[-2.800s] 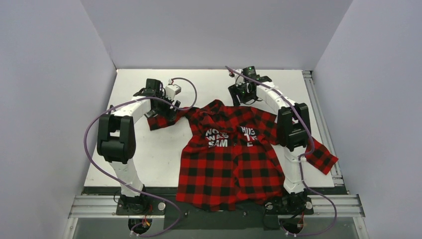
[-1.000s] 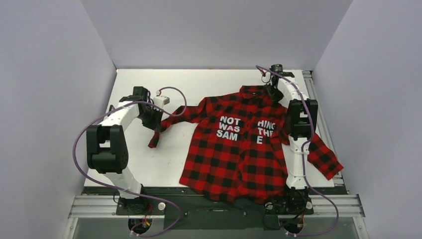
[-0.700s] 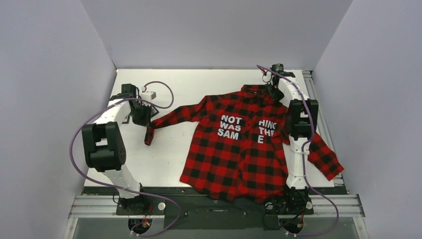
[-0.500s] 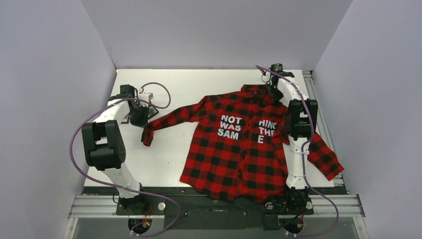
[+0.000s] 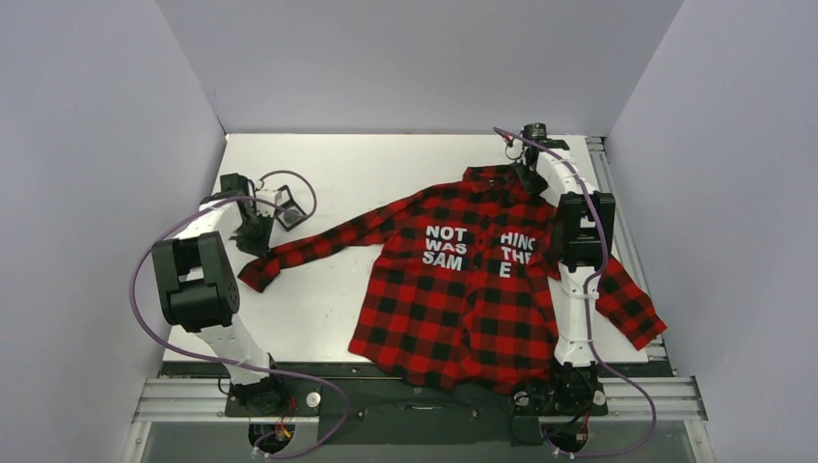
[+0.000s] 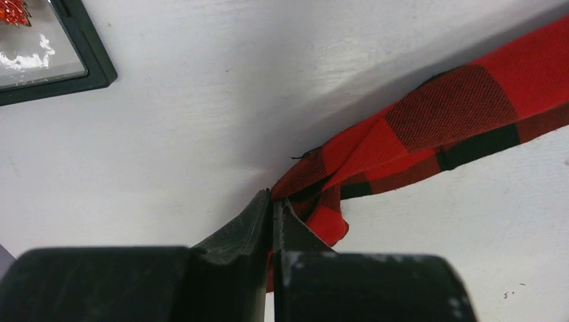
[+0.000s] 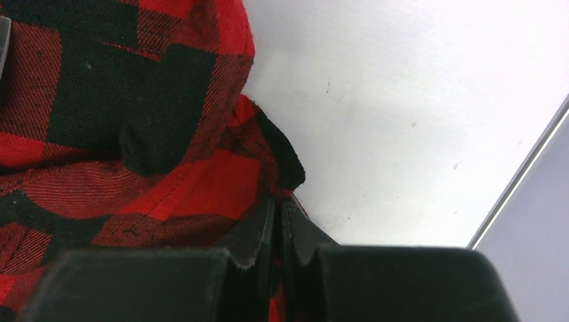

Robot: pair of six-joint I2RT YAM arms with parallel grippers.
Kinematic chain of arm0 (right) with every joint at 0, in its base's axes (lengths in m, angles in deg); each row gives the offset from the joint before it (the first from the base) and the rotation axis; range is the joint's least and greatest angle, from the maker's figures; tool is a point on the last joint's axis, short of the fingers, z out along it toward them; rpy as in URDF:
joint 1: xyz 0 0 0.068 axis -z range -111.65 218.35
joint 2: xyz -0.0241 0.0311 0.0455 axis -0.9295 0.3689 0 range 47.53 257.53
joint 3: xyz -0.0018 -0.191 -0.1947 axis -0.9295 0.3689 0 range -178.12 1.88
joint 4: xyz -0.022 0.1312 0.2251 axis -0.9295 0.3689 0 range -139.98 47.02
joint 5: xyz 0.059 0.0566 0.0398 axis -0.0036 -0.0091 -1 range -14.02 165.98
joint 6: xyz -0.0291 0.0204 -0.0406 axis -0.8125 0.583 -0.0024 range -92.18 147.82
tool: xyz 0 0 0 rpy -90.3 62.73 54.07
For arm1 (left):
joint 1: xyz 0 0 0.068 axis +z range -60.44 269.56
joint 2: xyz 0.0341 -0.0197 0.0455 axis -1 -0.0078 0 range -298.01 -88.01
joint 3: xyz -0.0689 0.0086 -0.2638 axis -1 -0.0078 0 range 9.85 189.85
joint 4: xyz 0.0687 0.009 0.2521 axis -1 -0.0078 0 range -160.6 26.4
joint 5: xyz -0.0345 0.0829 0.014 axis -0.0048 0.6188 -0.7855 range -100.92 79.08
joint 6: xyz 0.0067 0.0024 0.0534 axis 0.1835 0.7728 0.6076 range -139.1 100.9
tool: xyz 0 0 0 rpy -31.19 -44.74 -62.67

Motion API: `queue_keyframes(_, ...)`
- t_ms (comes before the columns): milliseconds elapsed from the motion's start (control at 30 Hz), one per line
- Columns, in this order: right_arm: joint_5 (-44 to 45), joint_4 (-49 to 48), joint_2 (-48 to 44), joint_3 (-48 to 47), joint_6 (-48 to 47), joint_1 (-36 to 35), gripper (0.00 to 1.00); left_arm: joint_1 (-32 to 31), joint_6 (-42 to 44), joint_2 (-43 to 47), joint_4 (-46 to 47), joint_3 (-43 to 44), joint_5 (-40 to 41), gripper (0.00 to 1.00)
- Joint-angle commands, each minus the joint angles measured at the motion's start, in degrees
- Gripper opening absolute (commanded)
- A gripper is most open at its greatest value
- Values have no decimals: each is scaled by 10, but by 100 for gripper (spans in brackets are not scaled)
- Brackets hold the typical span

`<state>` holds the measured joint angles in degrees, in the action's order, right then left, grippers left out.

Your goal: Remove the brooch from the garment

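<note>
Shirt point(image 5: 453, 289): one, lying on desk point(image 5: 386, 164).
Left pincer point(image 6: 273, 200): clamping one sleeve point(image 5: 318, 239).
Right pincer point(image 7: 277, 202): clamping Shirt near far edge.

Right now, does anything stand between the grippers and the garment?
Nothing visible does: the left gripper is shut on a sleeve of the garment, the right gripper on its edge by the collar. The brooch cannot be made out on it.

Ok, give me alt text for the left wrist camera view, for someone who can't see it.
The left claw is shut on a bunched fold of the red-and-black checked garment, which runs off to the upper right across the white table. A black-framed panel sits in the top left corner.
</note>
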<state>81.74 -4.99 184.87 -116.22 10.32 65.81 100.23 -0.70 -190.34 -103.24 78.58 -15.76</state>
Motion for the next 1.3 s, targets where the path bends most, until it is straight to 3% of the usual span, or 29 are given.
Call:
queue_keyframes(0, 12, -17, -25, -8, -15, -20, 0, 7, 16, 27, 28, -11, 16, 0)
queue_keyframes(233, 57, -48, -13, -25, -16, -45, 0, 7, 11, 26, 43, -18, 11, 5)
queue_keyframes(367, 70, -55, -1, -46, -7, -50, 0, 7, 9, 38, 49, -21, 5, 25)
queue_keyframes(467, 71, -55, -5, -48, -1, -50, 13, 6, 13, 58, 55, -26, -14, 49)
queue_keyframes(633, 42, -56, -48, -27, 12, -46, 35, 5, 41, 99, 46, -29, -68, 62)
queue_keyframes(833, -7, -43, -108, 4, 18, -44, 43, 1, 125, 130, 1, -48, -96, 65)
queue_keyframes(1033, -90, -9, -154, 35, 22, -43, 45, 5, 215, 117, -29, -76, -74, 65)
queue_keyframes(1267, -133, 33, -172, 66, 0, -42, 44, 5, 231, 95, -10, -92, -51, 64)
